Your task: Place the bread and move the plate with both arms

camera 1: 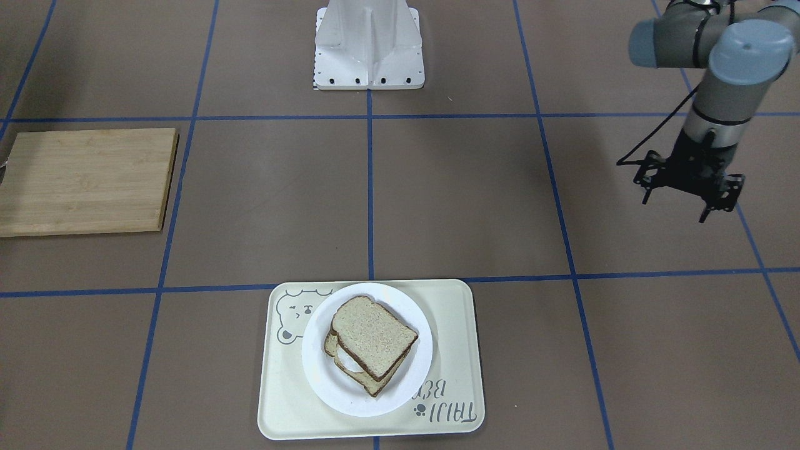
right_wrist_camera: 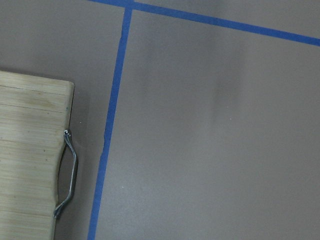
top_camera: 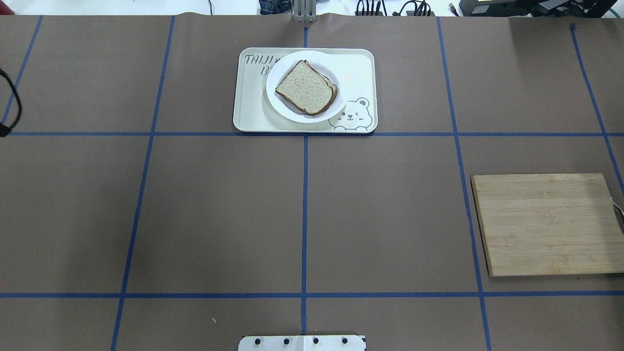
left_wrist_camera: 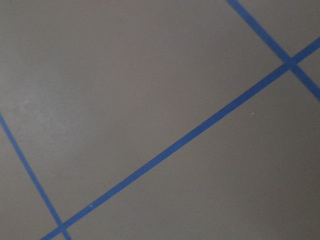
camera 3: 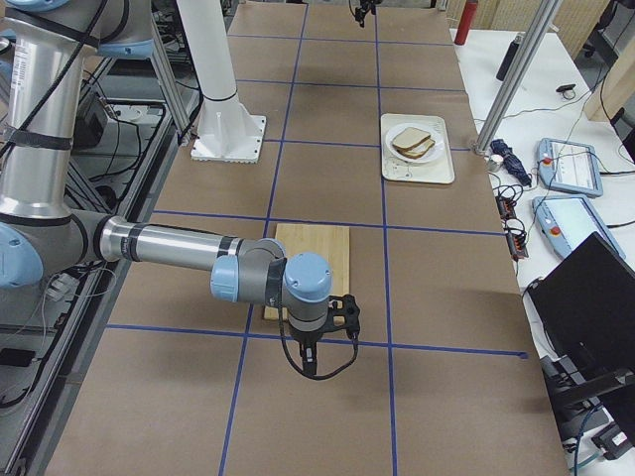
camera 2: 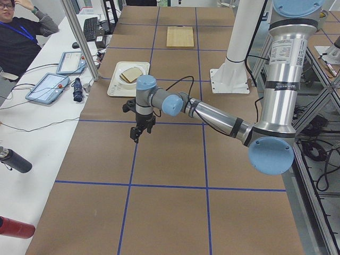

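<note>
The bread (camera 1: 374, 337) is a plain brown-crusted slice. It lies on top of a second slice with egg white showing under it, on the white plate (camera 1: 325, 372). The plate sits on a cream bear tray (camera 1: 453, 300) at the table's far middle; the bread (top_camera: 304, 87) and plate (top_camera: 279, 106) also show in the overhead view. My left gripper (camera 1: 684, 187) hangs over bare table far to the left of the tray, its open fingers visible below the wrist. My right gripper (camera 3: 308, 365) shows only in the exterior right view, beside the wooden board; it is open.
A wooden cutting board (top_camera: 546, 224) with a metal handle (right_wrist_camera: 67, 172) lies on my right side. The white robot base (camera 1: 369, 50) stands at the near table edge. An operator and tablets are at a side bench (camera 2: 53, 79) beyond the table.
</note>
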You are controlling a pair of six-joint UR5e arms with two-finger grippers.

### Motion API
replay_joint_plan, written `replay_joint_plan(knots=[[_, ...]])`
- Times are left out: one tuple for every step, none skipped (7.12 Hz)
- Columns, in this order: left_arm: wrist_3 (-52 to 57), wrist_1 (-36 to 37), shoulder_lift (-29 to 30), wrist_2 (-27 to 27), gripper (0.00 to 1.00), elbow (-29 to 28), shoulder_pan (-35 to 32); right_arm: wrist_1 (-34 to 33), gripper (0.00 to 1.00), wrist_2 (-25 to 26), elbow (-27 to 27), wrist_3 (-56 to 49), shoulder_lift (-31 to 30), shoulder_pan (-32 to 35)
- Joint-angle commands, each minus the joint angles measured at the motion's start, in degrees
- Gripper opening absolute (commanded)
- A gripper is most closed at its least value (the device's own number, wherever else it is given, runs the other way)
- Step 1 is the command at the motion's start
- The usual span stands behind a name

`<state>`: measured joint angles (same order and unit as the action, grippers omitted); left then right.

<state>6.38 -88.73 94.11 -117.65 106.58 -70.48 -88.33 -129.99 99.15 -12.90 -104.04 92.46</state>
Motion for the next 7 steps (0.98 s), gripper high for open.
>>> replay_joint_plan(knots=[[9.26, 7.42, -0.67, -3.45, 0.98, -3.73, -11.74, 0.0, 1.0, 0.0, -0.01, 0.07, 0.15, 0.0], [9.17, 7.43, -3.2, -3.55, 0.98, -5.23, -13.7, 0.0, 1.0, -0.17, -0.01, 0.07, 0.24, 0.0], [9.26, 6.91, -3.49, -3.64, 0.98, -6.64, -14.15, 0.0, 1.0, -0.35, -0.01, 0.07, 0.33, -0.09], [9.35, 6.73, -5.23, -6.07, 0.98, -6.3, -15.55, 0.0, 1.0, -0.44, 0.08, 0.16, 0.5, 0.0], [9.26, 6.73, -7.77, -15.93, 0.98, -6.3, -18.0, 0.0, 1.0, -0.35, 0.08, 0.16, 0.59, 0.0], [9.09, 6.73, -9.02, -19.77, 0.98, -6.82, -20.2, 0.0, 1.0, -0.27, -0.01, 0.16, 0.59, -0.09], [9.17, 7.16, -10.16, -19.11, 0.98, -6.48, -20.83, 0.0, 1.0, -0.18, -0.01, 0.16, 0.59, 0.0]])
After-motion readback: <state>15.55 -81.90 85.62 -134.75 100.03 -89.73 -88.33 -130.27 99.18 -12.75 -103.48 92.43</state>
